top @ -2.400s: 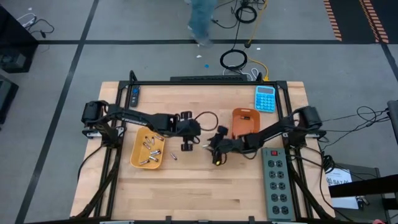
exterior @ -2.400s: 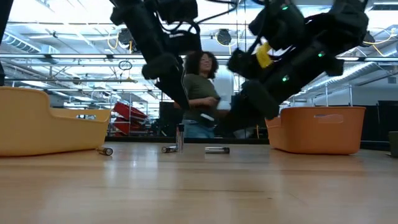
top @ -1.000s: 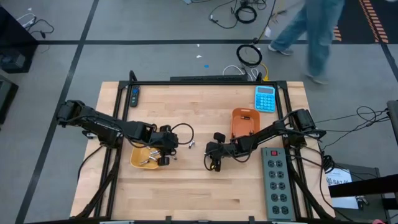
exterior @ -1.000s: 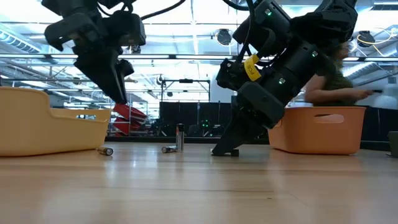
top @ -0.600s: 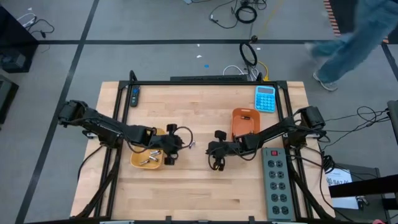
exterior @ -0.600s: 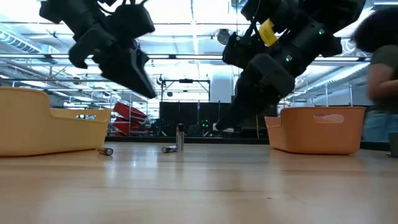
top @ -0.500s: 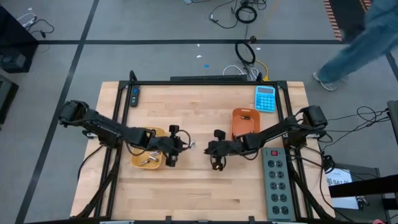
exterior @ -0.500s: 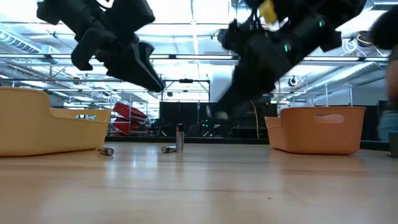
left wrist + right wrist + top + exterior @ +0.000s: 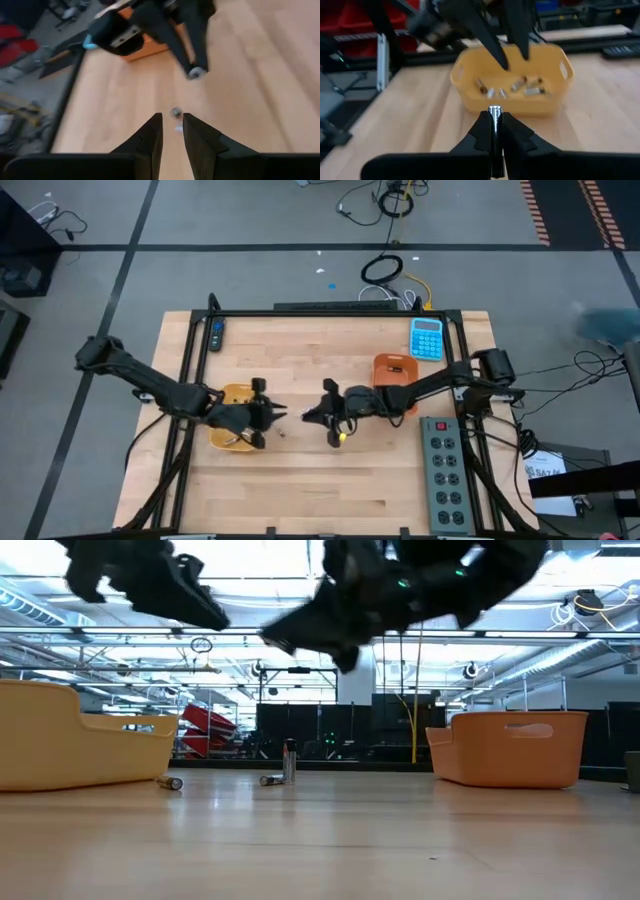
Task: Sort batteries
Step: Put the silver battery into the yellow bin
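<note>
A silvery battery is clamped upright between the two fingers of the right gripper, its end showing just above the fingertips. That gripper hangs above the middle of the wooden table, reaching toward the left arm from the orange tray on the table's right side.

More batteries, about five or six, lie loose inside the yellow tray on the left side of the table. On the bare wood between the two trays, the level view shows one battery standing on end, a shorter one lying just beside it, and another lying near the yellow tray's foot.

The left gripper is raised above the table just beside the yellow tray, pointing toward the right gripper, the two close but apart. Its fingers are nearly closed with only a thin gap between them, and they grasp nothing. Past them, a small battery sits on the wood.

At the far right edge are a blue calculator and a grey power strip.
</note>
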